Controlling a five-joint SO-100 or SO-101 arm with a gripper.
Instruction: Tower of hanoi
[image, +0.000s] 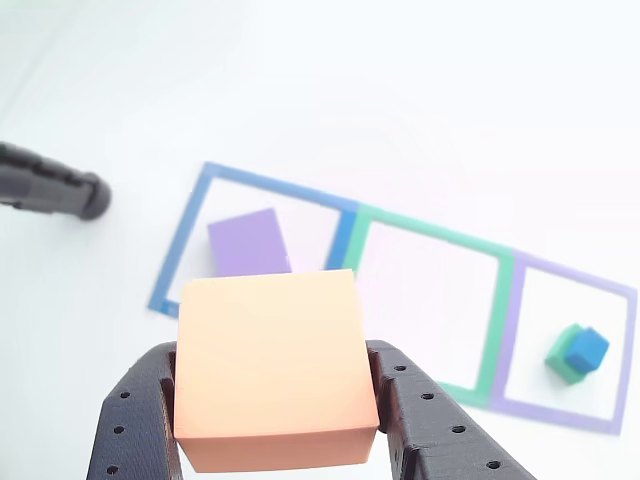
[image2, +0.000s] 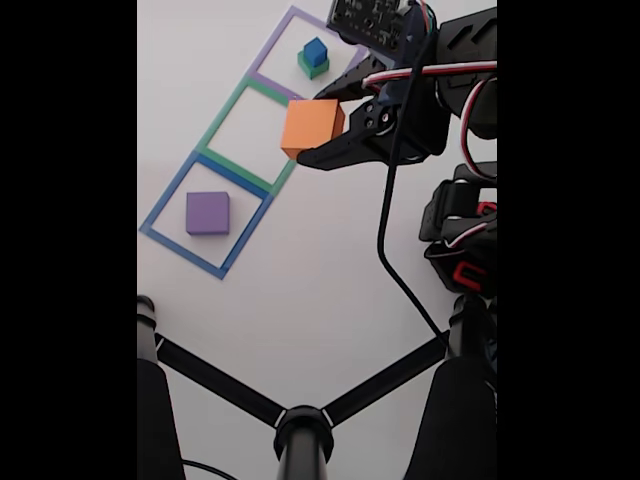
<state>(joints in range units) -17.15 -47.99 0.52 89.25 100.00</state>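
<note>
Matte orange square block (image: 272, 365) sits clamped between the two black fingers of the gripper (image: 275, 400), held above the white table (image: 450, 100) near the green square outline (image2: 245, 135). It looks light, rigid and fairly grippy; opposite flat side faces are the sensible hold. Matte purple block (image2: 208, 213) lies in the blue outline (image2: 160, 210); the small blue block (image2: 316, 51) sits on the green block (image2: 312, 68) in the purple outline (image2: 275, 45).

You see, in the other view, the largest block (image: 247, 243) inside the left outline (image: 178, 250) | middle outline (image: 497, 312) beside it on the right | smallest block (image: 587, 350) atop another block (image: 562, 358) inside the right outline (image: 625, 350) | gripper (image: 275, 395) with its block (image: 270, 365) in front of the row.
</note>
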